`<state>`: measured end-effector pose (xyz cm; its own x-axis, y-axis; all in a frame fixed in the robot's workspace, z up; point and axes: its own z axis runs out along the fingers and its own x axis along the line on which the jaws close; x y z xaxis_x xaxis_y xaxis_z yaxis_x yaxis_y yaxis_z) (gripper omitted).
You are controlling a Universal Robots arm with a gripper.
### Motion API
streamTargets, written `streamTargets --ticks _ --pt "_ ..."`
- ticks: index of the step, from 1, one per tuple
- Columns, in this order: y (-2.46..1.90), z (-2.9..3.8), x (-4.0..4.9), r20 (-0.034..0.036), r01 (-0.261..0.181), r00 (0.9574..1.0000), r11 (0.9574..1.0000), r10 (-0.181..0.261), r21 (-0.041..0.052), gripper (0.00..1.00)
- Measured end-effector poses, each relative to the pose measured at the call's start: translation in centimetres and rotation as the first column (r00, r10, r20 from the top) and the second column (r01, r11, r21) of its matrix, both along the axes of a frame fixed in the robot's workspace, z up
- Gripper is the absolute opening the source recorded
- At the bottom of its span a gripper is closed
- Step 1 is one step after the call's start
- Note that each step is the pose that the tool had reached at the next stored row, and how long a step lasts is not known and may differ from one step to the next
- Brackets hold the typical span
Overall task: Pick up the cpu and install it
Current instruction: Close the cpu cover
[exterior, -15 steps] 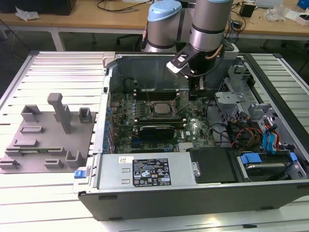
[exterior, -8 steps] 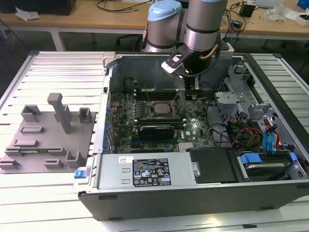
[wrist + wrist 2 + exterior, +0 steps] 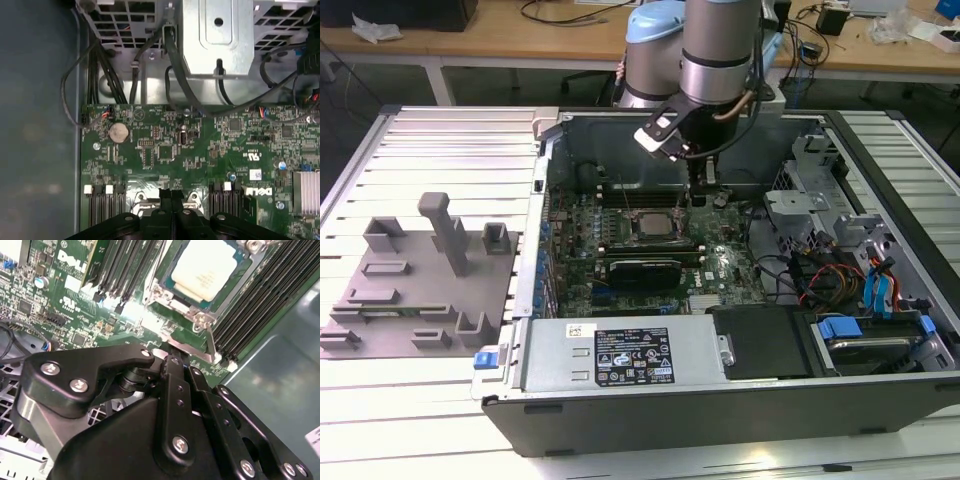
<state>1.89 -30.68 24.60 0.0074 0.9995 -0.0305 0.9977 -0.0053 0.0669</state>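
The cpu point(image 3: 204, 269) is a silvery-white square lying flat in its socket on the green motherboard point(image 3: 65, 305); in the exterior view the cpu point(image 3: 654, 222) sits mid-board between the memory slots. My gripper point(image 3: 698, 197) hangs just off the socket's side toward the exterior view's right. In the second wrist view the gripper point(image 3: 176, 360) is shut, its black fingers pressed together with nothing between them, tips right at the socket's metal retention frame point(image 3: 197, 347). The first wrist view shows the gripper point(image 3: 171, 192) tips together over the same frame.
The open computer case point(image 3: 650, 420) lies on a slatted table. A drive cage point(image 3: 800, 210) and cables point(image 3: 820, 275) stand at the exterior view's right, the power supply point(image 3: 620, 355) in front. A grey fixture plate point(image 3: 410, 285) lies on the exterior view's left.
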Motion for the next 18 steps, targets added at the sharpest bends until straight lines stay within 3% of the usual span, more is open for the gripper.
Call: streamTargets --ticks 5,10,11,12,13,18 --pt "0.13 -0.01 -1.33 0.0195 0.0 0.9998 1.0 0.0 0.0004 0.11" --pt "0.13 0.0 -1.62 0.0218 0.0 0.9998 1.0 0.0 0.0001 0.11" --pt "0.13 -0.01 -1.62 0.0193 0.0 0.9998 1.0 0.0 0.0001 0.11" --pt "0.12 -0.02 -1.62 -0.0022 0.0 1.0 1.0 0.0 -0.0001 0.11" --pt "0.13 -0.05 -1.59 -0.0338 0.0 0.9994 1.0 0.0 0.0 0.11" --pt "0.1 -0.08 -1.63 -0.0375 0.0 0.9993 1.0 0.0 0.0001 0.11"
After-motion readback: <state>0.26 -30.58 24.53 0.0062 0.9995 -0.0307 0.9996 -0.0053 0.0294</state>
